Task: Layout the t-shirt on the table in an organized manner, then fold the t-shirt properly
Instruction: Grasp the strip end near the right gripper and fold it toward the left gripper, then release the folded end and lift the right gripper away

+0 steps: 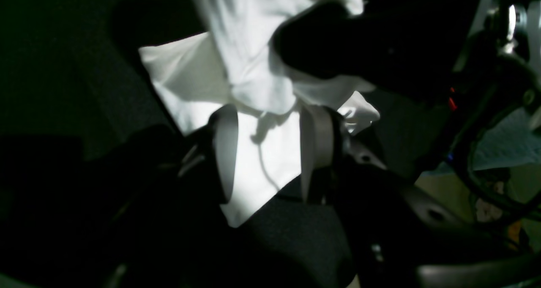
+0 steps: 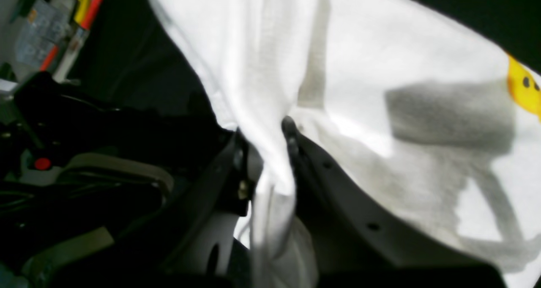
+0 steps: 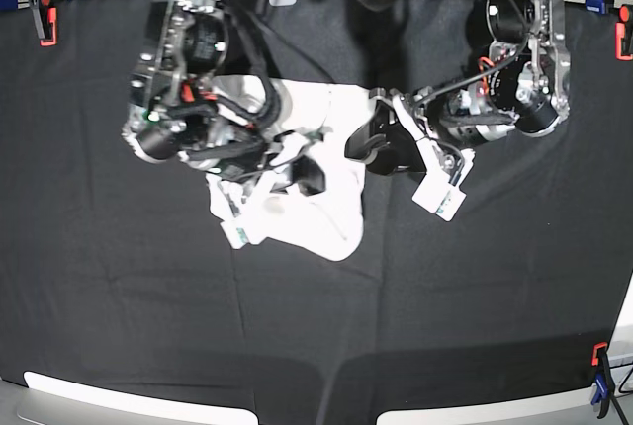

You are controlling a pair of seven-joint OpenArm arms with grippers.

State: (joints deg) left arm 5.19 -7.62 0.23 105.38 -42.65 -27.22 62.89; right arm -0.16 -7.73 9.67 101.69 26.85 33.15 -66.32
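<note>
Base view: the right arm held the bunched t-shirt (image 3: 326,212) over the black desk (image 3: 495,297).
Right gripper (image 2: 270,152) pinched a fold; left gripper (image 1: 270,152) was part open, holding nothing.

soft white cotton t-shirt (image 3: 331,222), matt black cloth table (image 3: 495,287)
</note>
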